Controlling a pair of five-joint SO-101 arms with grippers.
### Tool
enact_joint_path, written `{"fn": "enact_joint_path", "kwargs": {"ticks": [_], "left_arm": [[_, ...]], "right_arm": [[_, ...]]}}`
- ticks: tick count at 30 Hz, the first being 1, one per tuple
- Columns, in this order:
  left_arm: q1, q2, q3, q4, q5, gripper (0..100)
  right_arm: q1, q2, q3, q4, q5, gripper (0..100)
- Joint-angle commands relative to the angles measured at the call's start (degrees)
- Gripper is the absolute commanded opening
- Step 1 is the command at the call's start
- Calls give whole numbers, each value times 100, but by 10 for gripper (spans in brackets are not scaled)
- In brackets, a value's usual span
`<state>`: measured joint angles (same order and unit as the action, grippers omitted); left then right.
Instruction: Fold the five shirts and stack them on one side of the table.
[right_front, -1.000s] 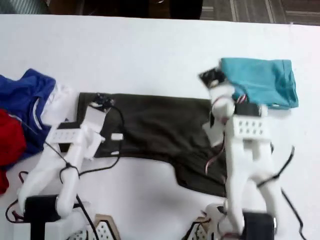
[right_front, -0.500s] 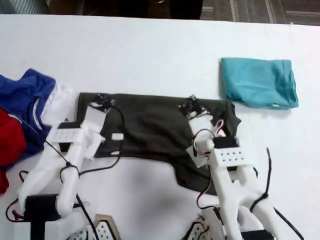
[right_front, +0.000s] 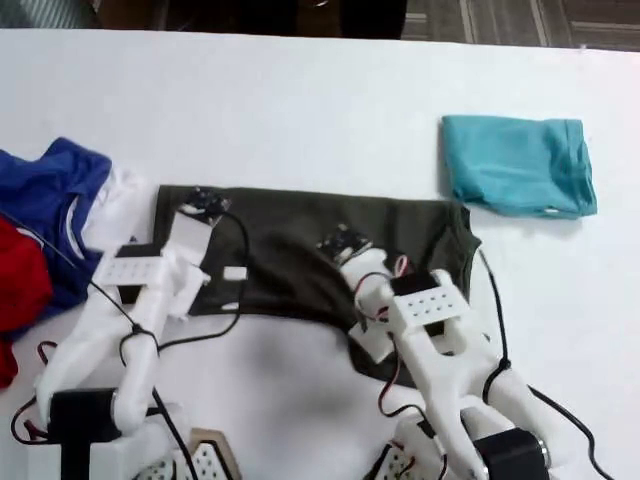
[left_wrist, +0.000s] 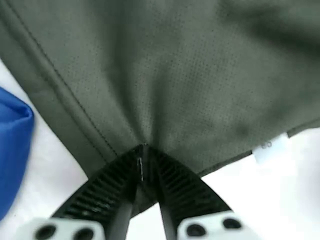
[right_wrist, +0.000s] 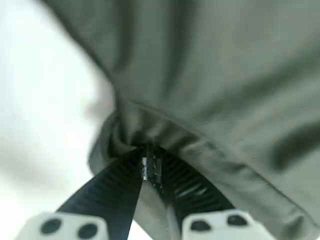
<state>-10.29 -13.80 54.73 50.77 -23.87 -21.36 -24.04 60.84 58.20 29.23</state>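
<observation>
At the table's (right_front: 300, 110) left edge lie a crumpled red shirt (right_front: 15, 280) and blue shirt (right_front: 45, 200). The left gripper (left_wrist: 143, 150), arm stretched forward, is clamped on the far-left edge of the dark shirt (right_front: 285, 235), which is spread mid-table. The right gripper (right_wrist: 145, 155), arm angled left, pinches a bunched fold near that shirt's middle. A folded teal shirt (right_front: 520, 165) lies far right.

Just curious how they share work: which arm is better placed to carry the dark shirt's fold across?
Right, probably: the right gripper is shut on a bunched fold over the middle of the dark shirt, while the left gripper pinches an outer edge.
</observation>
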Motion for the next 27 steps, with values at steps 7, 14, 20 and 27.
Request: {"fn": "enact_joint_path", "kwargs": {"ticks": [7,14,20,27], "left_arm": [[44,26,-119,-53,-53,26],[44,26,-110,-53,-53,26],[185,26,-127,-53,-62,26],[176,-18,163,-844,-62,26]], "right_arm": [[-277,22,-598,963,44,19],[-277,22,-958,980,44,19],[-374,22,-703,734,44,19],[-646,22,-598,1130,431,19]]}}
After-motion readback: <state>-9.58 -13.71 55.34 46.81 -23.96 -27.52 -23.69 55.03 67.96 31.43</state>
